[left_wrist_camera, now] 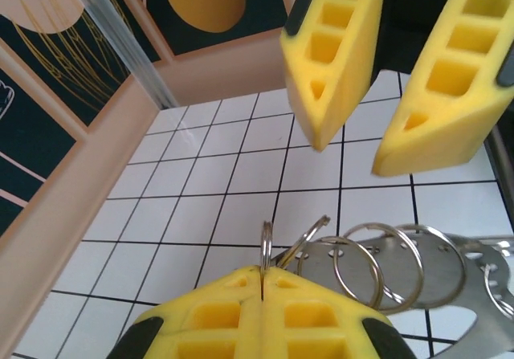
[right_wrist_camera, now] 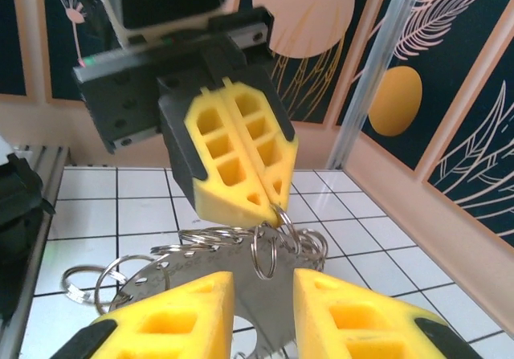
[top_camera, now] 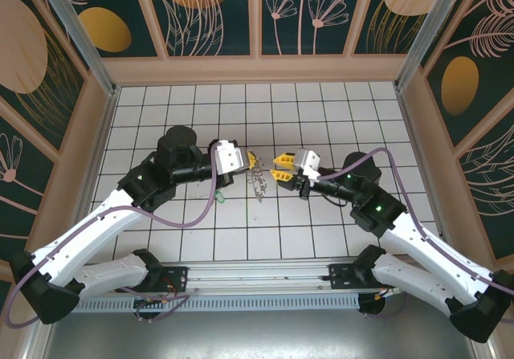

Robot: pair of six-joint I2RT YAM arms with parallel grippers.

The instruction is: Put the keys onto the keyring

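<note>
The keyring, a flat silvery plate carrying several split rings, hangs above the tiles between both grippers. My left gripper is shut on one split ring, its yellow fingertips pressed together. In the right wrist view the left gripper pinches that ring above the plate. My right gripper is open, with its fingers short of a dangling ring. It faces the left one and is beside the plate. The keys, a tiny green-tagged bit, lie on a tile under the left arm.
White tiled floor walled by dark panels in tan wooden frames at the back and both sides. A metal post stands in the far corner. The arms' bases sit on the rail at the near edge.
</note>
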